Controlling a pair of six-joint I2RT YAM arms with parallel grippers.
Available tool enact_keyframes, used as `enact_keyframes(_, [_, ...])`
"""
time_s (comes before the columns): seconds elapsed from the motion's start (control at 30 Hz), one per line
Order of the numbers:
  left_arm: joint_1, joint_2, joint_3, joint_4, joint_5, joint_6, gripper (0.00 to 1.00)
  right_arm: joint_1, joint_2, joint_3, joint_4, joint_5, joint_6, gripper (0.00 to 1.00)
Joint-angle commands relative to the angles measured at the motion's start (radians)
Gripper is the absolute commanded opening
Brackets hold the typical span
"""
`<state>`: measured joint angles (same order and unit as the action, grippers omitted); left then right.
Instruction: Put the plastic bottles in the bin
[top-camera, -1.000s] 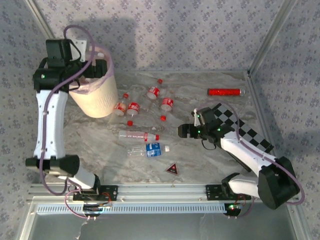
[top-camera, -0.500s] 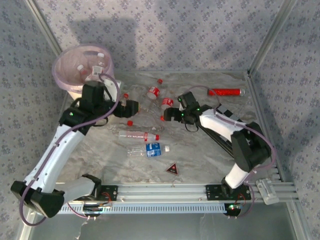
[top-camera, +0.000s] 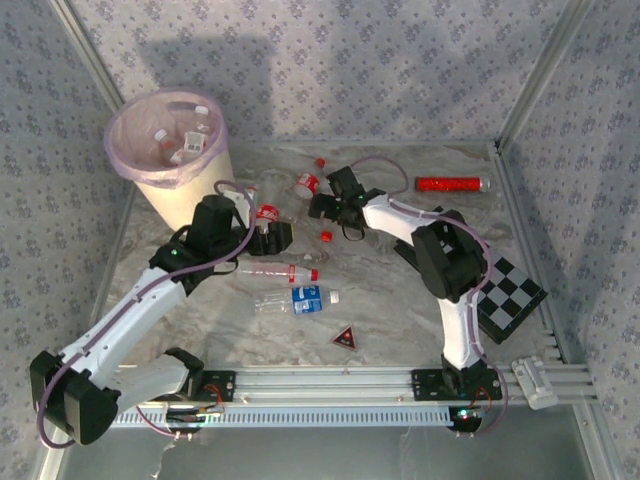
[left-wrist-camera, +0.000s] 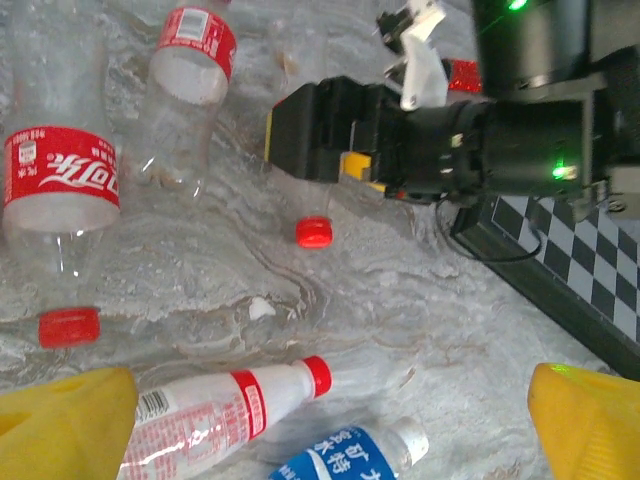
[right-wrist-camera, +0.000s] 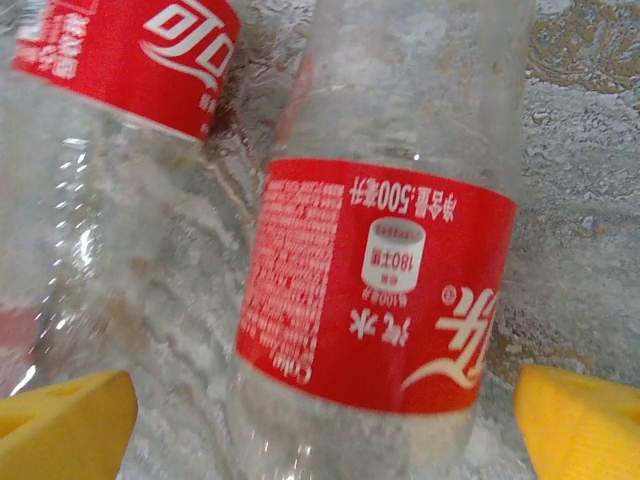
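Partly done, at a guess under halfway. Already inside the bin (top-camera: 118, 150), at the far left corner of the counter (top-camera: 390, 312): at least three bottles (top-camera: 190, 148), caps and a red label showing within the pink liner. Left out on the counter: at least five more, lying flat in a loose cluster right of the bin. Among them, two with red labels (left-wrist-camera: 60, 180) toward the bin, a white-labelled bottle (top-camera: 275, 270) with a red cap, a blue-labelled bottle (top-camera: 302, 299) nearest the arm bases, and a red-labelled bottle (right-wrist-camera: 380, 290) under the right arm's wrist. Close by, a red cap (top-camera: 325, 237), perhaps loose; hard to tell. Both pairs spread wide, nothing gripped: left fingers (left-wrist-camera: 60, 420) high over the middle of the cluster, right fingers (right-wrist-camera: 578, 425) flanking the red-labelled bottle, apparently without touching it. Likely step in hand: closing on that bottle, then carrying it across to the bin. Not for the bin: red tube (top-camera: 450, 184) and dark triangle (top-camera: 346, 337).
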<state>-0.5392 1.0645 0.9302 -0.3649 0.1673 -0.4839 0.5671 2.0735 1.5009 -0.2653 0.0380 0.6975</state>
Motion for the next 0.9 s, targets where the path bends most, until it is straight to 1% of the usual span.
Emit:
enact_keyframes(0.0, [-0.006, 0.011, 0.022, 0.05, -0.011, -0.018, 1.0, 0.007, 0.042, 0.048, -0.062, 0.066, 0.043, 0.93])
enact_keyframes(0.1, [-0.009, 0.014, 0.017, 0.046, -0.012, -0.019, 1.0, 0.01, 0.035, 0.04, -0.074, 0.089, 0.047, 0.84])
enact_keyframes(0.13, [-0.01, 0.014, 0.015, 0.048, -0.014, -0.019, 1.0, 0.012, 0.025, 0.033, -0.081, 0.1, 0.045, 0.79])
enact_keyframes(0.17, [-0.01, 0.014, 0.015, 0.048, -0.012, -0.022, 1.0, 0.014, 0.013, 0.028, -0.094, 0.107, 0.043, 0.74])
enact_keyframes(0.3, [-0.01, 0.02, 0.018, 0.084, 0.004, -0.052, 1.0, 0.023, -0.061, -0.034, -0.097, 0.137, 0.027, 0.6])
enact_keyframes(0.37, [-0.011, 0.031, 0.023, 0.111, 0.019, -0.079, 1.0, 0.026, -0.119, -0.081, -0.087, 0.143, 0.012, 0.55])
enact_keyframes(0.4, [-0.011, 0.036, 0.024, 0.125, 0.026, -0.094, 1.0, 0.029, -0.152, -0.108, -0.084, 0.144, -0.006, 0.51])
enact_keyframes(0.43, [-0.011, 0.04, 0.023, 0.147, 0.036, -0.116, 1.0, 0.036, -0.192, -0.143, -0.077, 0.149, -0.033, 0.5])
enact_keyframes(0.5, [-0.013, 0.047, 0.01, 0.207, 0.061, -0.157, 1.0, 0.056, -0.292, -0.224, -0.061, 0.169, -0.061, 0.42])
enact_keyframes(0.53, [-0.013, 0.05, 0.001, 0.246, 0.073, -0.182, 1.0, 0.065, -0.345, -0.272, -0.044, 0.161, -0.119, 0.41])
enact_keyframes(0.6, [-0.013, 0.065, -0.009, 0.309, 0.102, -0.223, 1.0, 0.074, -0.443, -0.381, 0.005, 0.104, -0.172, 0.4])
enact_keyframes(0.67, [-0.02, 0.091, 0.005, 0.34, 0.137, -0.245, 1.0, 0.075, -0.55, -0.5, 0.119, -0.008, -0.235, 0.39])
enact_keyframes(0.73, [-0.041, 0.119, 0.024, 0.354, 0.14, -0.246, 1.0, 0.075, -0.633, -0.599, 0.219, -0.125, -0.278, 0.36])
enact_keyframes(0.77, [-0.054, 0.131, 0.031, 0.368, 0.141, -0.247, 1.0, 0.079, -0.672, -0.643, 0.271, -0.175, -0.295, 0.33])
enact_keyframes(0.8, [-0.065, 0.143, 0.037, 0.379, 0.142, -0.249, 1.0, 0.087, -0.7, -0.676, 0.303, -0.196, -0.304, 0.33])
enact_keyframes(0.87, [-0.085, 0.171, 0.049, 0.392, 0.139, -0.248, 1.0, 0.113, -0.765, -0.725, 0.33, -0.202, -0.326, 0.28])
